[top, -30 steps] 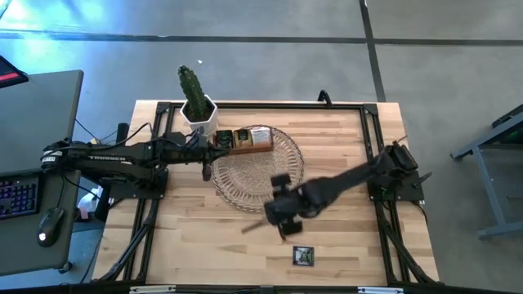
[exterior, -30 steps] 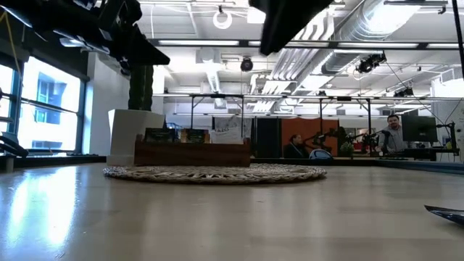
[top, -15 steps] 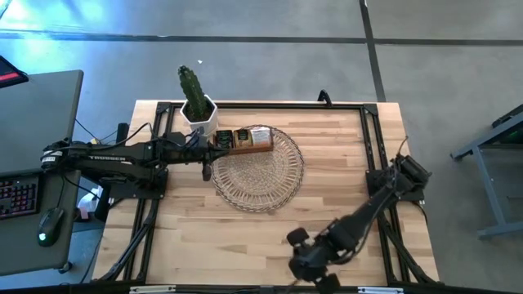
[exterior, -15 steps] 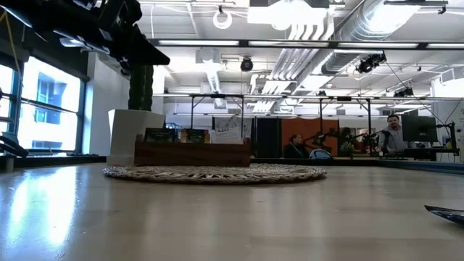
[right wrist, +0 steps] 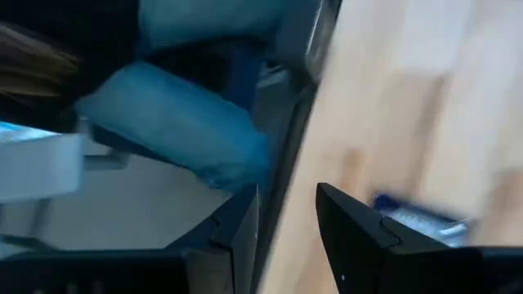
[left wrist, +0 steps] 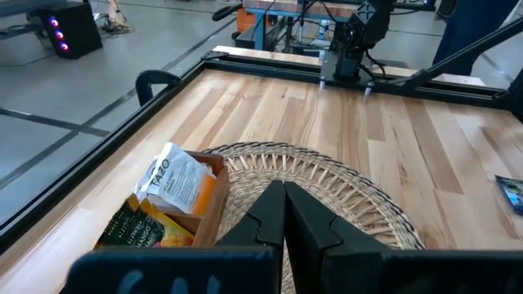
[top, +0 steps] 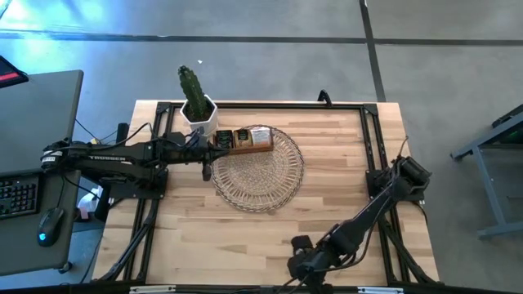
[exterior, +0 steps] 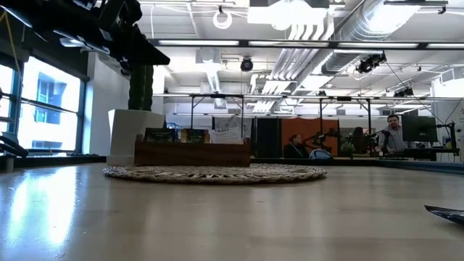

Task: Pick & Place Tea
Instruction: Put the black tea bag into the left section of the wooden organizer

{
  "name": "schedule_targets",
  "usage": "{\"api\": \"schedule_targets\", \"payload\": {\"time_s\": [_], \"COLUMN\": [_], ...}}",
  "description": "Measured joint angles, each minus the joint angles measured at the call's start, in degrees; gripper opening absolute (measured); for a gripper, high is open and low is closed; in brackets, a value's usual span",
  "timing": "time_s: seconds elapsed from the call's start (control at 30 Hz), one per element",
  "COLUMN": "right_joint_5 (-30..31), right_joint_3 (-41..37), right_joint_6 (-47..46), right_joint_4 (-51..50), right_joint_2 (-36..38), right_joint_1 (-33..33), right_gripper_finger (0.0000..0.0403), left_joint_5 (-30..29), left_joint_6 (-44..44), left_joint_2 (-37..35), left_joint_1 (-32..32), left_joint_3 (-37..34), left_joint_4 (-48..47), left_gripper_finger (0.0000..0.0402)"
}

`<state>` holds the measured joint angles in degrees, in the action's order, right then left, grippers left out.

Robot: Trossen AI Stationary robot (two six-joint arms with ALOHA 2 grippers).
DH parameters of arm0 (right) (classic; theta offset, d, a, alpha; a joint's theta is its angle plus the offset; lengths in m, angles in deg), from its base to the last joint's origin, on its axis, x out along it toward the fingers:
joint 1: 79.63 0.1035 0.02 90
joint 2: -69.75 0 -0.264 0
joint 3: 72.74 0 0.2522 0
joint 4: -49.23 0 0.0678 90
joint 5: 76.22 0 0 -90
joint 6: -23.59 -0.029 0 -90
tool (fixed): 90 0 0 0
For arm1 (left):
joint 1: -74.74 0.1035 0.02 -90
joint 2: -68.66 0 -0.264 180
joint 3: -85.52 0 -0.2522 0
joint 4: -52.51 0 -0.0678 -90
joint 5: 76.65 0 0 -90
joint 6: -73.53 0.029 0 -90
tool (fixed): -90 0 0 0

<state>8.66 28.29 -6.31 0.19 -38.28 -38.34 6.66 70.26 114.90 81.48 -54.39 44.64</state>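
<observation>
Tea sachets stand in a brown wooden box (top: pixel 241 140) on the far part of the round wicker mat (top: pixel 260 171); an orange-and-white one (left wrist: pixel 176 184) and a dark one (left wrist: pixel 135 233) show. One dark sachet (left wrist: pixel 511 194) lies flat on the table near its front edge (exterior: pixel 446 212). My right gripper (top: pixel 301 263) hangs over that spot, tipped down and open (right wrist: pixel 286 237), with the sachet (right wrist: pixel 421 219) blurred just beside one finger. My left gripper (top: pixel 206 167) is shut (left wrist: pixel 284 214) above the mat's left edge.
A cactus in a white pot (top: pixel 196 102) stands at the far edge behind the box. A black frame (top: pixel 376 163) runs around the tabletop. Bare wood lies between the mat and the front edge. Something blue (right wrist: pixel 180 122) shows beyond the table's front edge.
My right gripper has swung from beside the mat's near rim toward the table's near edge, sinking a little and tipping downward. It now covers the lone sachet in the high view. My left arm has kept still.
</observation>
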Motion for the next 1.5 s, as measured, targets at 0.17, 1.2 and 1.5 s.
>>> {"api": "schedule_targets", "payload": {"time_s": [0.17,1.2,1.5], "right_joint_5": [-5.2,15.8,18.4], "right_joint_3": [-10.1,-32.7,-32.7], "right_joint_6": [-17.9,-55.1,-55.0], "right_joint_4": [6.3,14.0,16.4], "right_joint_2": [1.3,8.5,8.3], "right_joint_1": [-0.5,2.4,3.7], "right_gripper_finger": [0.0122,0.0122,0.0122], "left_joint_5": [0.0,0.0,0.0], "left_joint_6": [0.0,0.0,0.0], "left_joint_2": [0.0,0.0,0.0], "left_joint_1": [0.0,0.0,0.0], "left_joint_3": [0.0,0.0,0.0], "left_joint_4": [0.0,0.0,0.0], "left_gripper_finger": [0.0,0.0,0.0]}}
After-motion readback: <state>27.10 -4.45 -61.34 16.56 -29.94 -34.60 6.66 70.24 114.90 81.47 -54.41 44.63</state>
